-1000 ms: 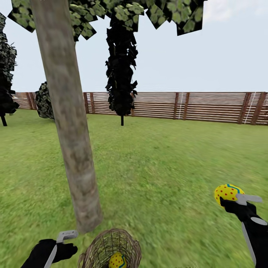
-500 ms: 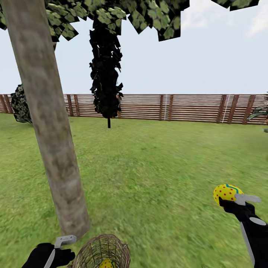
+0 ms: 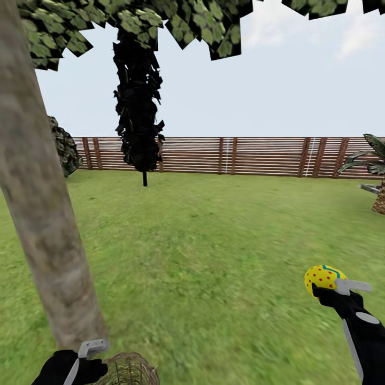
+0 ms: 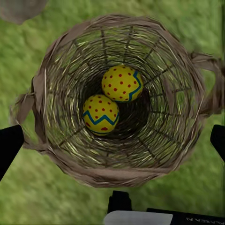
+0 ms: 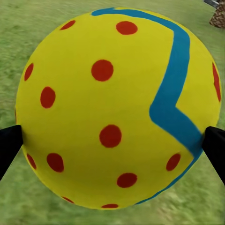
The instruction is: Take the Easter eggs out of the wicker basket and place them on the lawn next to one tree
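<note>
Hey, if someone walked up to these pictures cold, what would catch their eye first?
First, the bright yellow Easter egg with red dots and a blue zigzag, gripped in the right end effector above the green grass lawn. Next, the thick mottled grey-tan tree trunk looming at the head view's left. Then the round brown wicker basket under the left end effector, with two more dotted eggs lying side by side at its bottom.

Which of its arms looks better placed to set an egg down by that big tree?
The right gripper, probably: it grips an egg. The left gripper is open over the basket, beside the tree.
</note>
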You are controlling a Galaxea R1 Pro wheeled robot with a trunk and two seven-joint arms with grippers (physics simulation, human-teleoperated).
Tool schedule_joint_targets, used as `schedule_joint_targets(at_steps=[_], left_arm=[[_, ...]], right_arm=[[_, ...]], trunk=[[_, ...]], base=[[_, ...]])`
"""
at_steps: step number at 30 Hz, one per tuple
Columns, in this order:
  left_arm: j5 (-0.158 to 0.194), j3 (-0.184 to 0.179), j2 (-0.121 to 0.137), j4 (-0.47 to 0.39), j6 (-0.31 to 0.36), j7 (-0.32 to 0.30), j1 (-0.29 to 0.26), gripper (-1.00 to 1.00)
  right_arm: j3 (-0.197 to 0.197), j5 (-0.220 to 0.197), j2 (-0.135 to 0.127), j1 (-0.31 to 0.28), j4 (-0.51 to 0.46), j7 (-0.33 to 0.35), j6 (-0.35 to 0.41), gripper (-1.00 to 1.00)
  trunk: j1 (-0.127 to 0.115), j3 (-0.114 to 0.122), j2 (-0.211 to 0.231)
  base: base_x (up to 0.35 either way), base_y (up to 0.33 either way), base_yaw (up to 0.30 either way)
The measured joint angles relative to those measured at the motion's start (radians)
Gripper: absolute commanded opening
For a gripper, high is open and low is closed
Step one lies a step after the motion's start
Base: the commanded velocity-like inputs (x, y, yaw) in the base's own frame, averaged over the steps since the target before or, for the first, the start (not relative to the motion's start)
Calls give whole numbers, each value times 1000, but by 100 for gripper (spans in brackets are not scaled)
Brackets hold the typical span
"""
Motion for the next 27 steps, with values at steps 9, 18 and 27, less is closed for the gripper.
schedule_joint_targets(at_steps=[9, 18, 27], left_arm=[[3, 6, 1, 0, -3, 0, 0, 100], [4, 9, 6, 0, 3, 0, 0, 100], [5, 8, 3, 0, 0, 1, 0, 100]], right_arm=[[1, 2, 0, 0, 2, 0, 0, -100], [0, 1, 0, 0, 1, 0, 0, -100], [1, 0, 0, 0, 0, 0, 0, -100]], trunk=[[8, -6, -14], [42, -34, -77], [77, -63, -140]], base=[[97, 75, 0], [0, 0, 0], [0, 0, 0]])
